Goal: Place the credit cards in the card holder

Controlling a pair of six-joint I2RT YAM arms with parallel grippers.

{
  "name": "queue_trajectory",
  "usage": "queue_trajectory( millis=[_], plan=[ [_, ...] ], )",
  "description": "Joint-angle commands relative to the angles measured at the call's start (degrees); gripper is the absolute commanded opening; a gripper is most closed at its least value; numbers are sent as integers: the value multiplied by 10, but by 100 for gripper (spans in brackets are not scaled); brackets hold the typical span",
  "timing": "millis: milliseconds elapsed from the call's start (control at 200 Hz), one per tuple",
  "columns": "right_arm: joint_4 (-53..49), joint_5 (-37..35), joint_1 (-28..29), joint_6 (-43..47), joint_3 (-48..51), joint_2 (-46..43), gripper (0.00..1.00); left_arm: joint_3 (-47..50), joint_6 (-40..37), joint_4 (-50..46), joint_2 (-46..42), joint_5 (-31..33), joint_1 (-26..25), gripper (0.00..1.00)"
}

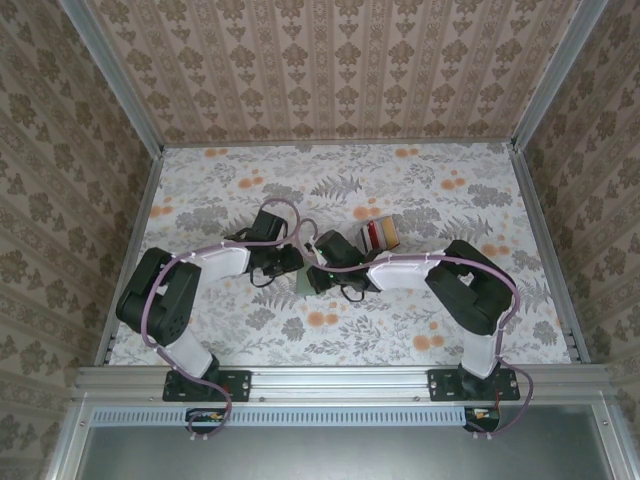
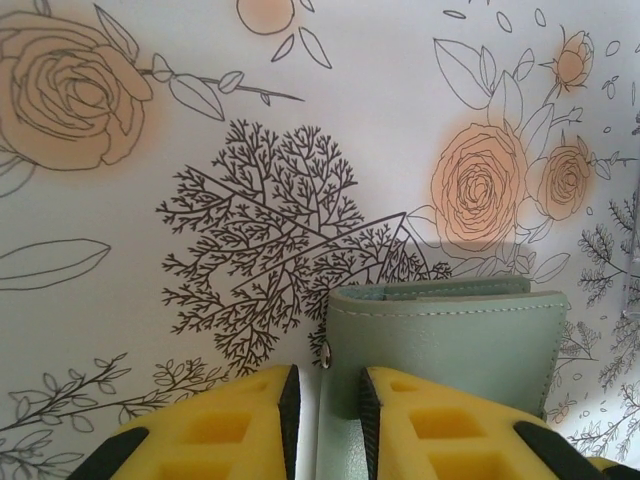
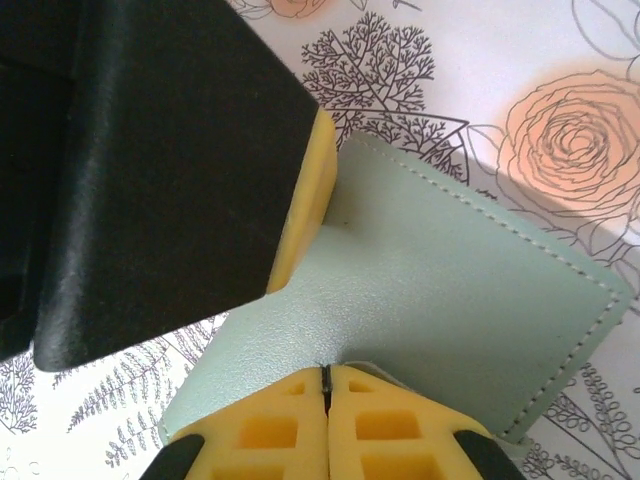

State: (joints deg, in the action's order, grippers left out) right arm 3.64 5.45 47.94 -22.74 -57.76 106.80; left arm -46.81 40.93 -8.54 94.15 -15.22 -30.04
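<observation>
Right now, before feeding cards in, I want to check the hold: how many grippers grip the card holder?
1. The left gripper is part open at one edge of the card holder; the right gripper pinches another edge, close beside it. None hidden.

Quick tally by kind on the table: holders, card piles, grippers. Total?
card holder: 1
credit cards: 1 fanned pile, single cards too small to count
grippers: 2, left gripper and right gripper, only the right one clamped on the card holder
total: 4
</observation>
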Motion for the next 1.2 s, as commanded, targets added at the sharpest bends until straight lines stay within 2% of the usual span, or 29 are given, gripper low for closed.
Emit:
queue_trajectory(
  millis=[0,100,155,295,315,435,450,480,555,615,660,680,715,755,835,900,1000,1070,1125,1195],
  plan=[
    [-130,-25,8,5,21,24,15,-13,-7,-21,-6,13,-4,29],
    [-156,-43,-1,27,-20,-3,34,-20,-23,-48,-34,38,1,36],
    [-166,-52,-8,37,-40,-22,40,-21,-35,-60,-54,49,8,39],
    [-184,-79,-30,62,-68,-91,47,-16,-63,-90,-130,81,35,44],
    [-186,-86,-34,66,-68,-105,48,-17,-68,-96,-142,86,54,46],
    [-189,-146,-59,86,-49,-196,51,-13,-100,-129,-230,141,93,53],
    [-188,-153,-63,89,-44,-209,52,-12,-103,-133,-243,148,99,60],
    [-187,-168,-72,92,-35,-232,53,-9,-109,-138,-265,165,108,66],
    [-177,-208,-98,96,-1,-304,57,0,-125,-145,-315,198,130,77],
    [-167,-237,-127,95,30,-351,67,8,-136,-148,-348,227,145,86],
    [-163,-264,-153,87,52,-378,80,13,-141,-151,-367,254,155,96],
    [-161,-274,-164,83,61,-389,83,18,-141,-153,-375,268,159,100],
    [-159,-289,-185,77,77,-409,86,21,-142,-156,-385,292,165,100],
    [-154,-307,-208,71,96,-427,93,24,-138,-167,-392,324,172,100],
    [-145,-340,-250,55,124,-449,98,31,-137,-182,-399,382,182,100],
    [-68,-426,-256,74,173,-457,99,42,-142,-178,-400,430,186,100],
    [106,-471,-270,157,271,-459,100,101,-201,-88,-406,479,186,100],
    [123,-495,-296,142,282,-442,100,149,-243,-10,-413,493,186,100],
    [121,-482,-317,152,285,-429,100,184,-271,49,-415,494,186,100],
    [190,-477,-335,172,318,-412,100,222,-313,118,-414,489,187,100]
  ],
)
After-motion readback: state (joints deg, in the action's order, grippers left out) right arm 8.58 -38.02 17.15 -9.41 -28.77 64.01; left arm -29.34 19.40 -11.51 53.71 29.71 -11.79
